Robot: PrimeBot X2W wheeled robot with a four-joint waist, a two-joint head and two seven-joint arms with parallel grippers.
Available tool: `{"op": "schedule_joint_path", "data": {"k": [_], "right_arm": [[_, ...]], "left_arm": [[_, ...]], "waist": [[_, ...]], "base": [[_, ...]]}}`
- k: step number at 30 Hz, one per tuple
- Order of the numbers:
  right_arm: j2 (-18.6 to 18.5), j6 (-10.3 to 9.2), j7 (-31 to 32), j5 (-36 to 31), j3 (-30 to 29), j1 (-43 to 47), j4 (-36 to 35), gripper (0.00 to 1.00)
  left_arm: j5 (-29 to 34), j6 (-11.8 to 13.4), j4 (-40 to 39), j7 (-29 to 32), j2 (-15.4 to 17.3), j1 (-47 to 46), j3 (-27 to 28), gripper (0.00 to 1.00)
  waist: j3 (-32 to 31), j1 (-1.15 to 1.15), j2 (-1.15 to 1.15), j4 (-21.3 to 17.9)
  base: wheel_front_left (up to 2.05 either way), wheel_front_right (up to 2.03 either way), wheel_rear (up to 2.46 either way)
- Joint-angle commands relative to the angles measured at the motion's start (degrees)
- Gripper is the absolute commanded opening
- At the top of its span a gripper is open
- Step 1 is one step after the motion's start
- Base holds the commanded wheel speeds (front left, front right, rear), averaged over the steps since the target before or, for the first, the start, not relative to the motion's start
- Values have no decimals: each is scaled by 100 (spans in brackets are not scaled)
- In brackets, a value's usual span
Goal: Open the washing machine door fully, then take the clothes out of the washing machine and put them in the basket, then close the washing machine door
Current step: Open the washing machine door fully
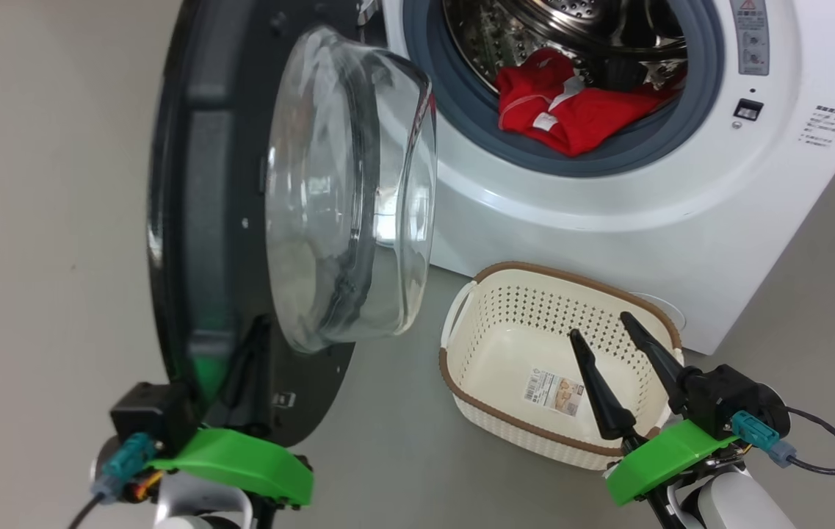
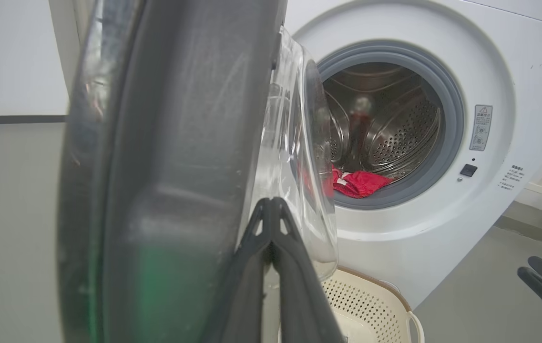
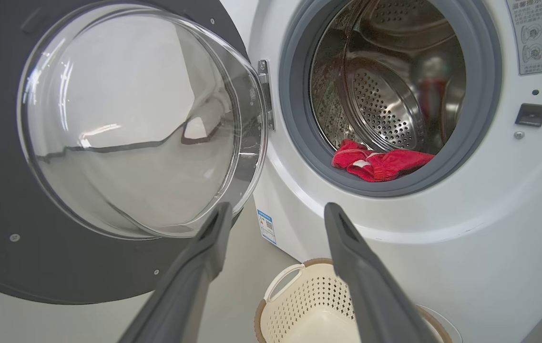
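Observation:
The washing machine stands with its door swung out to the left, glass bowl facing the drum. Red and white clothes lie at the drum's front lip, also in the right wrist view. The cream basket sits on the floor below the opening, with nothing but its paper label inside. My left gripper is shut, holding nothing, its tips against the door's inner face beside the glass. My right gripper hangs open over the basket, and its wrist view looks towards the drum.
Grey floor spreads left of the door and in front of the machine. A blue sticker marks the machine's lower front. A black cable trails from my right wrist. The door latch socket sits right of the opening.

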Motion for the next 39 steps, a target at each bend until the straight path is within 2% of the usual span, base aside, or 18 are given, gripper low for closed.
{"op": "schedule_joint_path", "data": {"k": [1, 6, 15, 19, 39], "right_arm": [[22, 36, -37, -25, 125, -195, -123, 100], [8, 36, -37, -36, 164, -220, -119, 100], [-126, 36, -37, -60, 228, -274, -93, 100], [-185, 36, -37, -76, 240, -294, -85, 100], [-457, 36, -37, -118, 332, -503, -77, 100]], "left_arm": [[-3, 133, -155, -62, 206, -56, 388, 0], [-25, 252, -104, -110, 278, -72, 568, 0], [-78, 652, 5, -311, 378, -77, 1071, 0], [-136, 754, 88, -388, 427, -133, 1268, 0], [-458, 510, 1203, -977, 792, -990, 1912, 0]], "waist": [[56, 0, 0, 60], [109, 0, 0, 73], [221, 0, 0, -49], [275, 0, 0, -93], [674, 0, 0, -167]], "base": [[0, 0, 0], [0, 0, 0], [0, 0, 0], [0, 0, 0], [0, 0, 0]]}}
